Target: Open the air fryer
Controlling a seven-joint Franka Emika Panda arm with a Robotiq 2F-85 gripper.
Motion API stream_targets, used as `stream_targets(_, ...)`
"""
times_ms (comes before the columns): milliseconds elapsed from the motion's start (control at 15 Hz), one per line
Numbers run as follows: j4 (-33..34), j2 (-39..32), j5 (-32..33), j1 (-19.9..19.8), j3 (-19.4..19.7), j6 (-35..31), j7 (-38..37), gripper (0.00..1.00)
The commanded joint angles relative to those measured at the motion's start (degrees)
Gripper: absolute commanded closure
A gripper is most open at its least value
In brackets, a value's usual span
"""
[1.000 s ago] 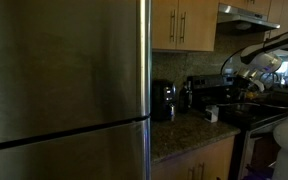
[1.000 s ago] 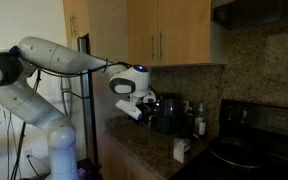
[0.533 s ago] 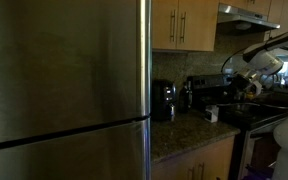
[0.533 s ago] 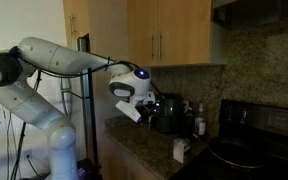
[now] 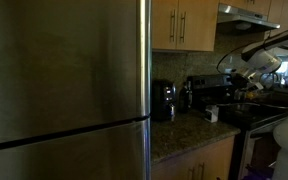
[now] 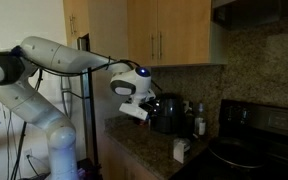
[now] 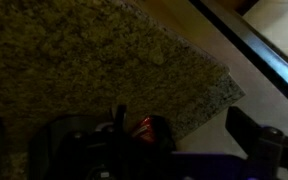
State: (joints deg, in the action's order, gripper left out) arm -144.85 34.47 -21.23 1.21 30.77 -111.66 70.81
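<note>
The air fryer (image 5: 165, 100) is a small rounded black appliance that stands on the granite counter against the backsplash; it also shows in an exterior view (image 6: 168, 113). My gripper (image 6: 137, 111) hangs just beside it at about its height, and shows far right in an exterior view (image 5: 238, 86). In the wrist view the gripper (image 7: 119, 150) has its two dark fingers wide apart, open and empty. A dark rounded shape with a red glint (image 7: 144, 127) lies between them, too dark to identify.
A large steel fridge (image 5: 64, 90) fills the near side. Wooden cabinets (image 6: 169, 35) hang above the counter. A small white box (image 6: 182, 149) sits on the granite counter (image 7: 94, 50). A black stove (image 6: 249, 150) stands beyond, with bottles (image 6: 198, 118) behind the fryer.
The wrist has shifted and turned slightly beside the air fryer; the gripper stays open. The air fryer has not moved.
</note>
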Motion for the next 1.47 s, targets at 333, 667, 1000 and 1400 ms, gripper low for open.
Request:
stream_targets(333, 0.2, -1.8, -10.3, -2.2, -1.0, 0.6, 12.8, 0.00)
stream_targets(667, -0.8, -1.1, -16.4, -0.2, 0.6, -2.7, 23.2, 0.00)
stream_targets(1000, 8.9, -12.7, -43.5, 23.9, 12.4, -15.9, 38.6, 0.00)
stream_targets(1400, 10.3, -22.0, -57.9, 11.6, 0.8, -6.0, 48.6, 0.00)
